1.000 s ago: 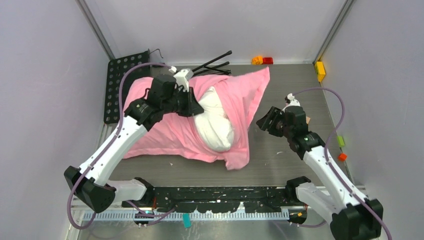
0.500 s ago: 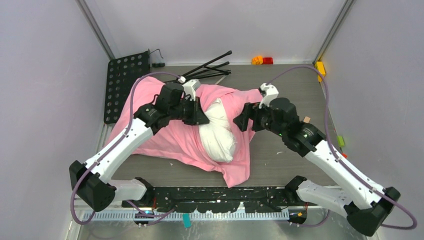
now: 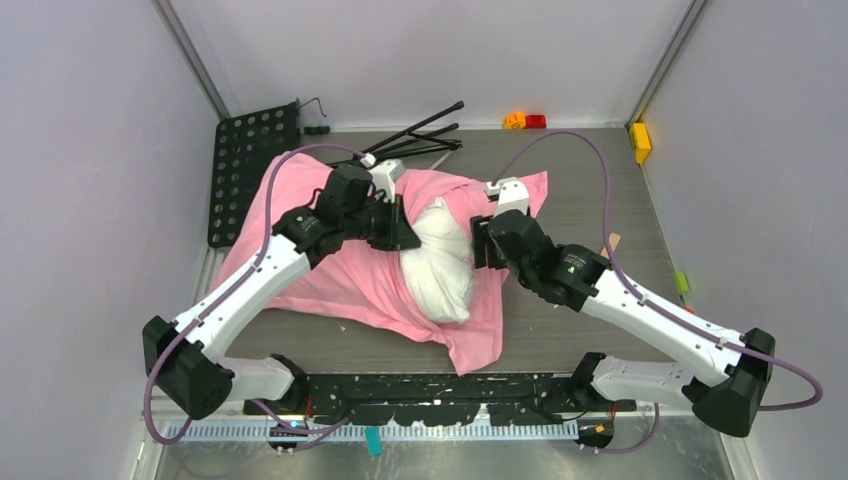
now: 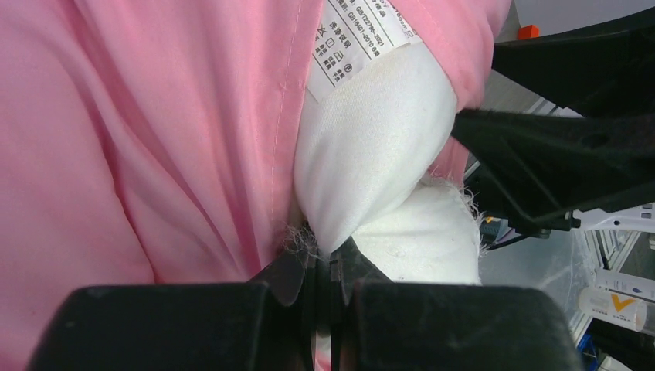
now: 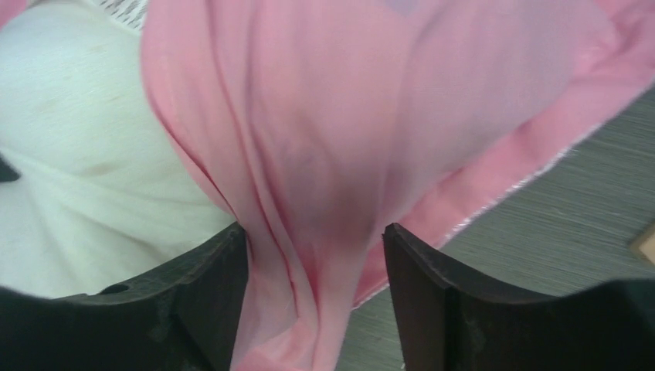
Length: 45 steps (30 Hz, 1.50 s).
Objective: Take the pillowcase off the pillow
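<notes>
**Tug of war over a pillow:** 2 YAM arms meet at the middle of the grey table (image 3: 590,170). There the pink satin pillowcase (image 3: 330,280) lies spread and rumpled, with the white pillow (image 3: 440,270) bulging out of it between the 2 grippers.

The left gripper (image 4: 323,267) is clamped tight on a fold of the pillow's white cloth near a corner, with nothing but fabric between its jaws. This hold looks meant to anchor the stuffing while the cover is drawn away. A printed label (image 4: 363,31) sits just above the pinch, where pink hem meets white. It cannot be told which of the 2 it is sewn to.

The right gripper (image 5: 313,255) stands wide. Its dark fingers (image 5: 216,286) straddle a hanging bunch of the pink cover just beside the pillow's flank, but do not yet squeeze it. The placement suggests a grasp is about to be taken on the loose side of the pillowcase, so the 2 arms can pull apart.

Much of the pillow shows bare in the overhead view, with pink cloth on either side of it. The removal looks partly done, not finished.
</notes>
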Tool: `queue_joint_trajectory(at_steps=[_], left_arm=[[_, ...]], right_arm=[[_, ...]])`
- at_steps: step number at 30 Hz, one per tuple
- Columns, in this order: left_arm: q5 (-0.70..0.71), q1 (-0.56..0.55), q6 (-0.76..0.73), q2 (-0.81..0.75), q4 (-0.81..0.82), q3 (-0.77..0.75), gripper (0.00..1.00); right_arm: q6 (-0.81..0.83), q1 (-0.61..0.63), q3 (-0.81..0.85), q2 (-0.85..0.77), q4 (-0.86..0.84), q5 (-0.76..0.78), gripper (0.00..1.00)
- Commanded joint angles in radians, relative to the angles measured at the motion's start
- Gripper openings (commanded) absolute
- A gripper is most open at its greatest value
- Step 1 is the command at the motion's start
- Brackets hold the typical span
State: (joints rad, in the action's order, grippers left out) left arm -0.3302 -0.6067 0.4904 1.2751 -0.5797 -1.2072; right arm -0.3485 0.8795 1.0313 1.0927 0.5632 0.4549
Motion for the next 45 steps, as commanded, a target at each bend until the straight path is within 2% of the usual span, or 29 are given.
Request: queue_joint_trajectory(at_steps=[1,9,13,19,24,28,32,37,42,45], left_arm=[[0.120,0.021,-0.044,-0.046,-0.044,-0.027,0.00],[0.103,0.021,-0.063,-0.096,-0.106,-0.012,0.00],[0.123,0.021,-0.076,-0.134,-0.140,-0.020,0.00],[0.161,0.021,-0.088,-0.174,-0.159,-0.010,0.00],[0.159,0.021,-0.089,-0.195,-0.166,0.007,0.00],[0.145,0.021,-0.087,-0.201,-0.163,0.025,0.00],[0.089,0.021,-0.095,-0.206,-0.171,0.034,0.00],[-0.060,0.020,-0.121,-0.205,-0.159,0.059,0.00],[-0.096,0.012,-0.130,-0.189,-0.160,0.072,0.00],[-0.109,-0.006,-0.138,-0.174,-0.160,0.076,0.00]], right_arm=[[-0.035,-0.045,-0.005,0.002,-0.021,0.293,0.62],[-0.186,-0.431,-0.126,0.059,-0.155,0.074,0.44],[-0.246,-0.542,-0.143,0.103,-0.174,0.043,0.43],[-0.256,-0.596,-0.150,0.123,-0.177,0.034,0.47],[-0.292,-0.695,-0.127,0.175,-0.182,-0.111,0.47],[-0.310,-0.713,-0.083,0.235,-0.195,-0.148,0.47],[-0.319,-0.732,-0.054,0.270,-0.227,-0.192,0.47],[-0.317,-0.741,0.004,0.312,-0.282,-0.306,0.47],[-0.369,-0.741,0.062,0.369,-0.340,-0.506,0.47],[-0.389,-0.741,0.105,0.404,-0.347,-0.536,0.47]])
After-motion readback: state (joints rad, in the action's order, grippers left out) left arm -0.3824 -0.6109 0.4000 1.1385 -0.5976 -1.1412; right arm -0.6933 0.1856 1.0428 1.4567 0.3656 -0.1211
